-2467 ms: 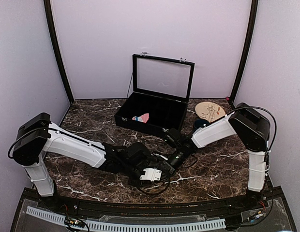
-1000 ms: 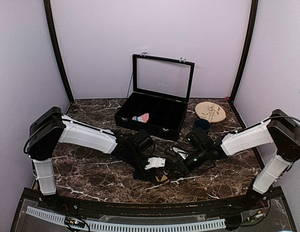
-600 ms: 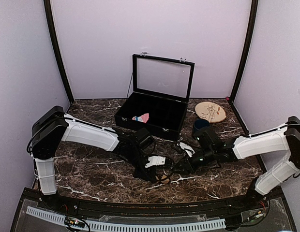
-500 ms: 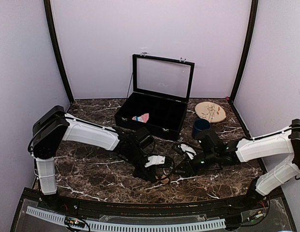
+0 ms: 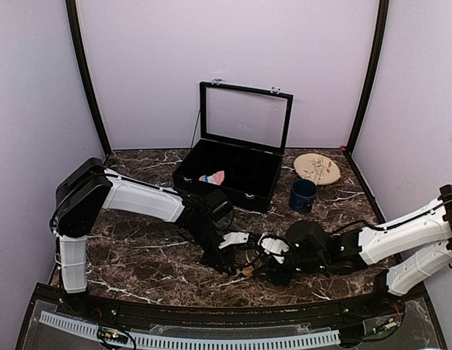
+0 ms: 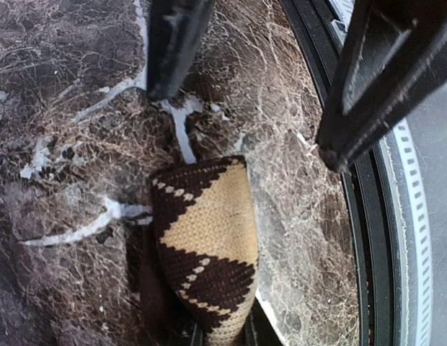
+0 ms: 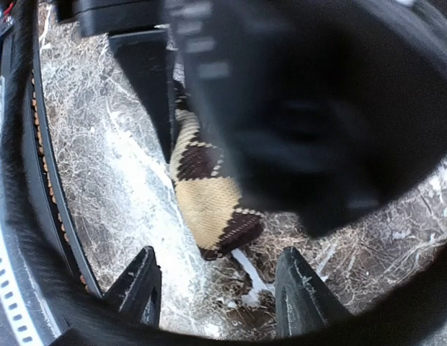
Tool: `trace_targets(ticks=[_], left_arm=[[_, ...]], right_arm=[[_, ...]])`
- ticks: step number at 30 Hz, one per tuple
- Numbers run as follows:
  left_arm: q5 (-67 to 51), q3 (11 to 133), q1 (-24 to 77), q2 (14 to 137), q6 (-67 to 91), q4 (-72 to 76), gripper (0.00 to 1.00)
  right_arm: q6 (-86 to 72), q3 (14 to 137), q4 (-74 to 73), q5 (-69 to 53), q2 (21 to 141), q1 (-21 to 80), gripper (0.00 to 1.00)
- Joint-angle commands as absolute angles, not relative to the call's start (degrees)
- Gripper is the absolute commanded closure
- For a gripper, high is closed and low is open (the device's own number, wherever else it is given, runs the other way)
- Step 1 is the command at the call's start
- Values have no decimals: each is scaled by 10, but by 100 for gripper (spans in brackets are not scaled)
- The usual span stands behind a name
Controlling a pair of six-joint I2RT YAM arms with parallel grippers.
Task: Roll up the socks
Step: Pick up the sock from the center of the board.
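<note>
**Desk:** Two socks. Where are they, left to right?

**Photographer:** Pink sock (image 5: 212, 177) lies inside the open black case (image 5: 224, 194) at the back. Forward of it, the left hand (image 5: 233, 259) is narrowed on one end of the brown argyle sock (image 6: 205, 245), whose free end rests on the marble bench (image 5: 138, 255). The right hand (image 7: 218, 254) faces it with fingers partly open and nothing between them, the sock's free end just ahead.

**Desk:** How will it handle?

**Photographer:** Likely light, soft and limp. The knit should grip well but sag, and it may spring loose from a roll. I'd judge the free end the place to take hold, pinching both layers.

**Desk:** Room to work?

**Photographer:** Tight in front, where the sock sits near the bench's dark front rim (image 6: 357, 216). Open marble runs back toward the case. A blue mug (image 5: 302, 195) stands well apart at right.
</note>
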State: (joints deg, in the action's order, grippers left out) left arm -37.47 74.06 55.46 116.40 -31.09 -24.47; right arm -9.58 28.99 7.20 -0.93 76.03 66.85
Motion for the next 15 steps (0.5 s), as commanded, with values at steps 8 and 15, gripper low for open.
trace_targets(ticks=[8,15], left_arm=[[-388,736,550,1201,-311,-324,92],[-401,754,548,1214,-315,-343,93]], right_arm=[[-45,307,110,153,772,741,48],[-14,328,99,182,797,772,48]])
